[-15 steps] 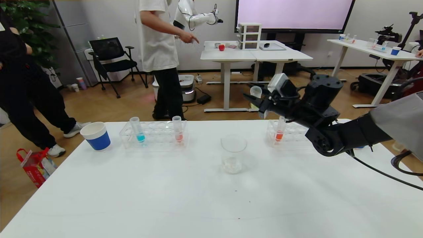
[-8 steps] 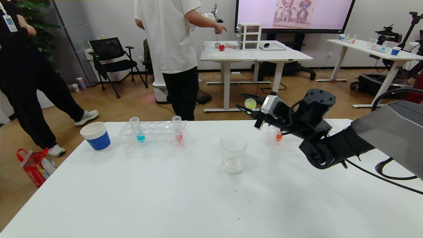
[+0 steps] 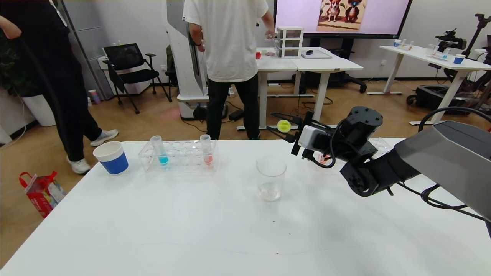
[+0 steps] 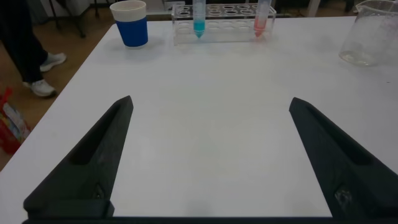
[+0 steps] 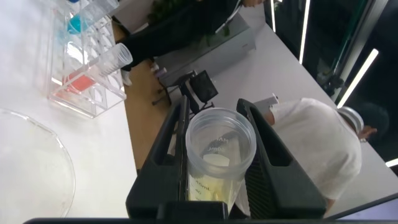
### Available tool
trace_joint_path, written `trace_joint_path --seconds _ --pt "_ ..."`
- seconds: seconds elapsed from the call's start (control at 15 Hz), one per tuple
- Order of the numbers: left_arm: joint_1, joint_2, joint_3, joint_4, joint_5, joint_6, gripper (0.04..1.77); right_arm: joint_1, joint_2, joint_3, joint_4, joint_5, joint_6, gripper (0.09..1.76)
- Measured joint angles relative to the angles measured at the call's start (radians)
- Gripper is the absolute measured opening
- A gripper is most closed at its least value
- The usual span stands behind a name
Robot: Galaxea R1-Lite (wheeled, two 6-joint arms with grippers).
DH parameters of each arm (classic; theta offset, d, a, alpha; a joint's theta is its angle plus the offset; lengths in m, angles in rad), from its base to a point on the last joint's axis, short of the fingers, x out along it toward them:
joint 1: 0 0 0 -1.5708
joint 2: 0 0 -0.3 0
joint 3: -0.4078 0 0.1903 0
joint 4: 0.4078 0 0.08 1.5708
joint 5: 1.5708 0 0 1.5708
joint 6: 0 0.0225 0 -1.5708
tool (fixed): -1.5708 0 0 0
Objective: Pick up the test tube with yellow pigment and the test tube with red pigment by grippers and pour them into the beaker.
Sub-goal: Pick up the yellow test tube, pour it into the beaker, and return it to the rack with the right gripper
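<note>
On the table point(image 3: 153, 230): white top, everything below sits on it or hangs over it
Right gripper point(image 3: 283, 125): up over the far edge, right of centre, fingers clamped on the test tube with yellow pigment point(image 3: 284, 125), which lies tipped with its open mouth facing the head camera
Left gripper point(image 4: 211, 155): low over the near left part, fingers spread wide, holding nothing
Rack point(image 3: 178, 156): far left, holds the test tube with red pigment point(image 3: 206, 150) and a blue-liquid tube point(image 3: 158, 150)
Beaker point(image 3: 271, 178): mid-table, near side of the held tube and a bit left
Paper cup point(image 3: 111, 157): blue and white, left of the rack
Writing: faint print on the held tube, can't read it
</note>
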Motion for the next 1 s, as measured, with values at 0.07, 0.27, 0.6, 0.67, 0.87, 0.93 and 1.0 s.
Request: trace_joint_path --seconds 0.07,0.27,0.6,0.67,0.87,0.93,1.0 --pt "0.0 0.0 0.0 0.0 0.0 0.0 1.75 0.0 0.003 0.0 0.001 0.023 -0.03 0.52" --pt "0.0 0.0 0.0 0.0 0.0 0.0 1.75 0.0 0.006 0.003 0.002 0.049 -0.106 0.52" --pt "0.0 0.0 0.0 0.0 0.0 0.0 1.75 0.003 0.007 0.0 -0.001 0.087 -0.199 0.52" --pt "0.0 0.0 0.0 0.0 0.0 0.0 1.75 0.002 0.006 -0.001 -0.001 0.089 -0.222 0.52" --pt "0.0 0.0 0.0 0.0 0.0 0.0 1.75 0.006 0.005 -0.001 0.0 0.116 -0.28 0.52" --pt "0.0 0.0 0.0 0.0 0.0 0.0 1.75 0.006 0.005 -0.001 0.0 0.119 -0.296 0.52" --pt "0.0 0.0 0.0 0.0 0.0 0.0 1.75 0.006 0.006 -0.001 0.001 0.122 -0.306 0.52"
